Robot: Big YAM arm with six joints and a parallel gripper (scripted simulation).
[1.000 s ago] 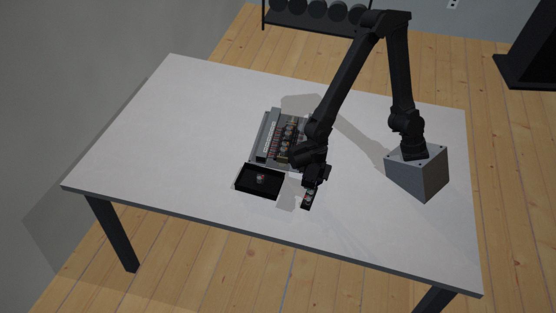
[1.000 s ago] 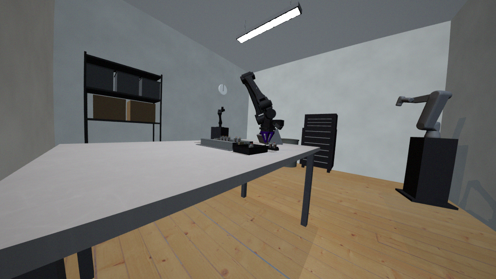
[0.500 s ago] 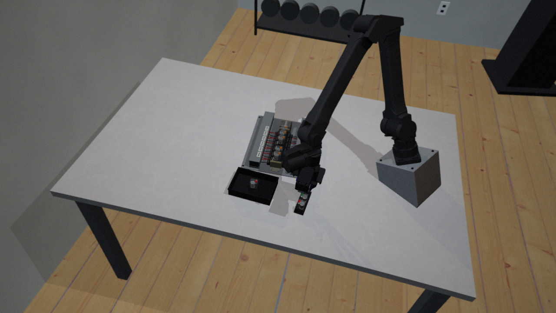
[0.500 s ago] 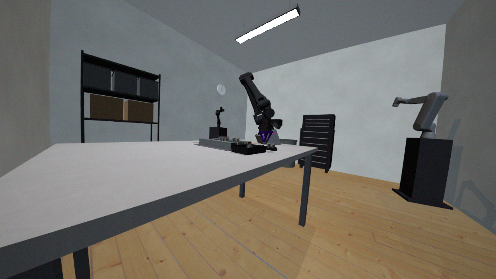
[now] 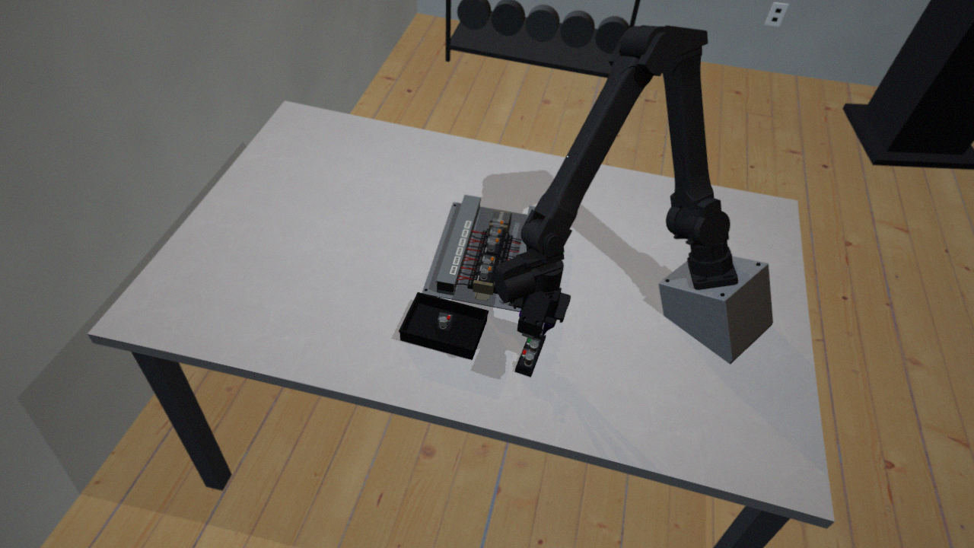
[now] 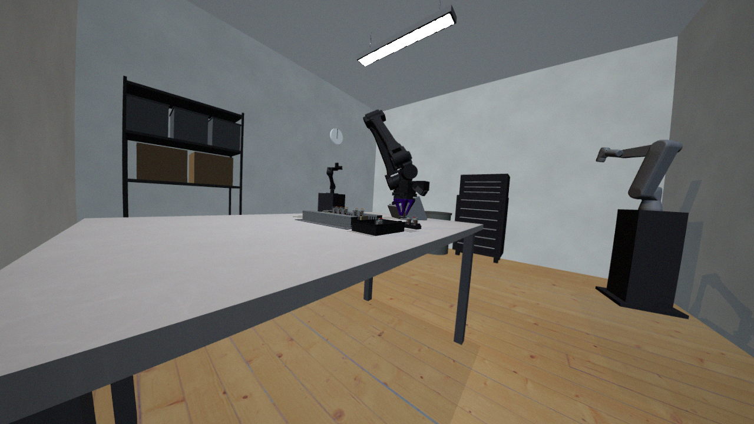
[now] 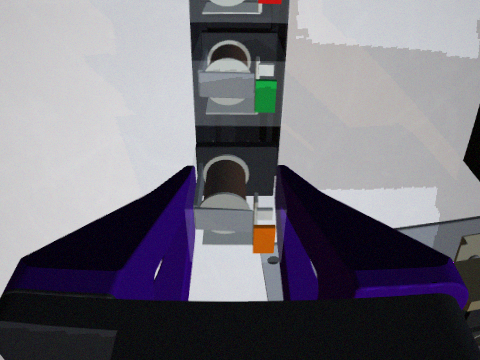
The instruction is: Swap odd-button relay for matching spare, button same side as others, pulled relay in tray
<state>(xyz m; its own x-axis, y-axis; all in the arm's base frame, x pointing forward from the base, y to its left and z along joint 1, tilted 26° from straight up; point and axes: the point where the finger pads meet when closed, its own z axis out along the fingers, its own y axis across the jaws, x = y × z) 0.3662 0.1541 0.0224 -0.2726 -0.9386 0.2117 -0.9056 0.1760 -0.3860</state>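
Your pincer [image 5: 536,332] [image 6: 403,215] [image 7: 235,181] is grasping the orange-button spare [image 7: 225,220], its clear case between the two purple fingers, with the button toward three o'clock on its top in the wrist view. There, the green-button spare [image 5: 533,342] [image 7: 227,82] sits at twelve o'clock from you in the black rack [image 5: 524,371] [image 7: 237,134], the red-button spare [image 5: 528,357] [image 7: 227,6] beyond it. From above, the relay row [image 5: 487,262] lies toward eleven o'clock; the tray [image 5: 418,326] [image 6: 377,229], holding a red-button relay [image 5: 444,321] [image 6: 379,222], is at nine on the worktop [image 5: 285,272] [image 6: 211,252].
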